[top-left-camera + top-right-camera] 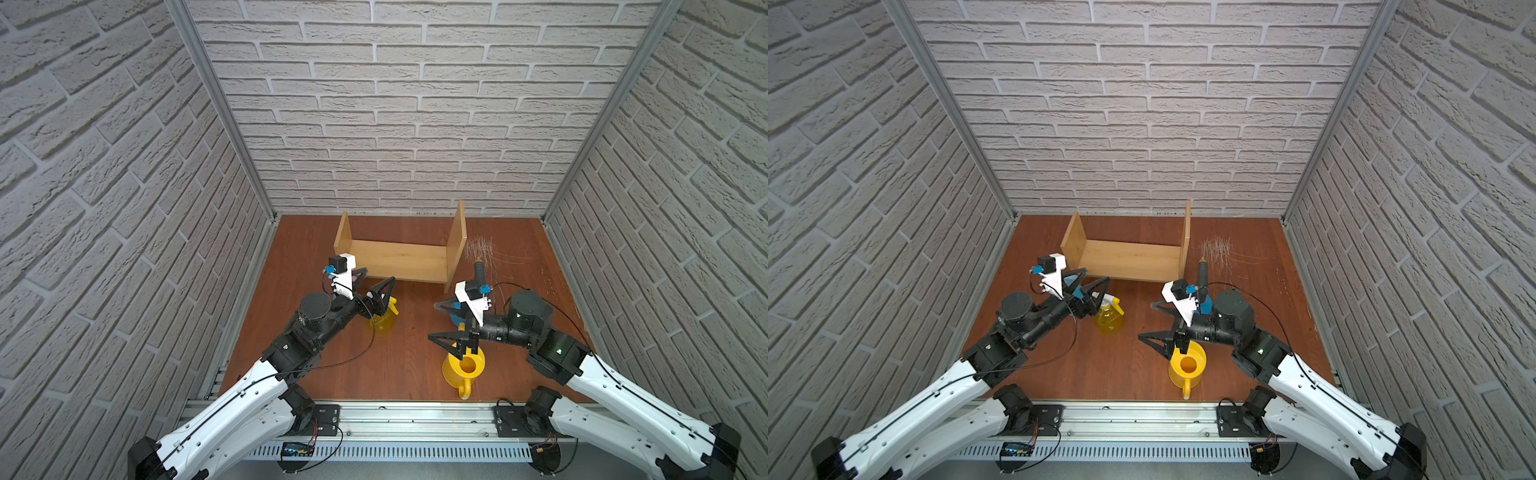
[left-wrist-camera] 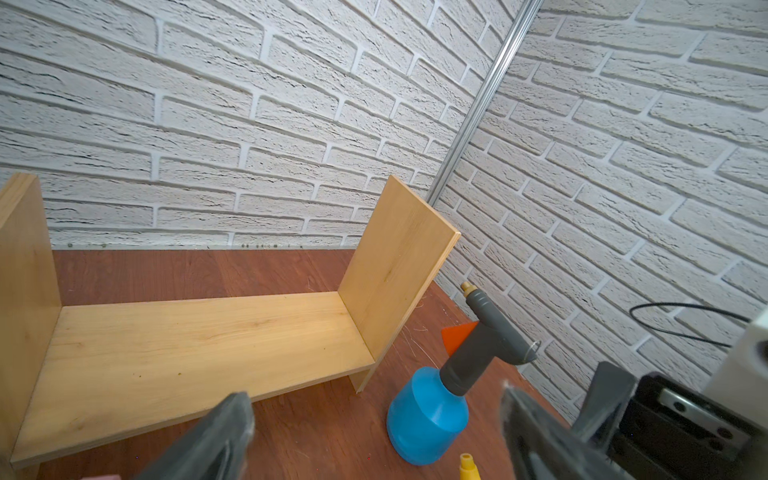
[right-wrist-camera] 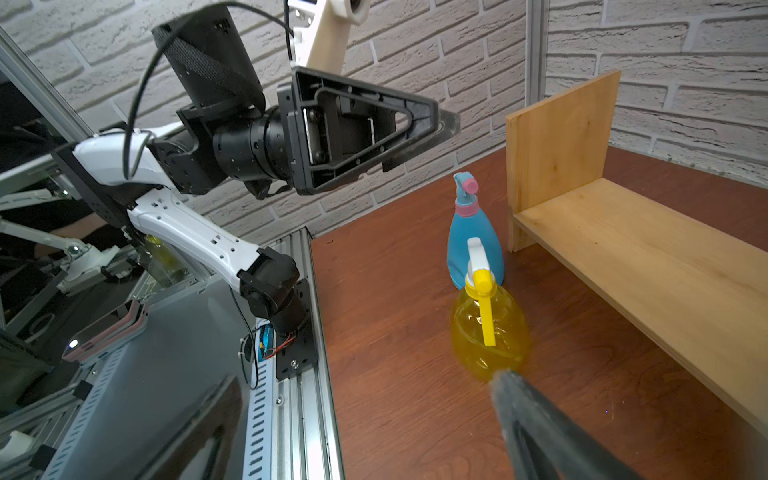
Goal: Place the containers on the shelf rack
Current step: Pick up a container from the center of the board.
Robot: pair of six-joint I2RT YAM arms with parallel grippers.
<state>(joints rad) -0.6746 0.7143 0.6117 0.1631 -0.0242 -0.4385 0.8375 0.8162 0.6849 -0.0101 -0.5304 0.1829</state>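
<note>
1. My left pincer (image 1: 380, 274), spread wide and holding nothing, hangs near the yellow spray bottle (image 1: 380, 322) on the table (image 1: 395, 370).
2. The shelf rack (image 1: 403, 259) stands far, centre.
3. My right pincer (image 1: 432, 321), spread, holds nothing, beside the near watering can (image 1: 463, 368).

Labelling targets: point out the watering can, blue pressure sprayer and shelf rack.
watering can (image 1: 451, 376): a top view, body wall.
blue pressure sprayer (image 2: 428, 415): left wrist view, tank.
shelf rack (image 1: 399, 259): a top view, horizontal board.
</note>
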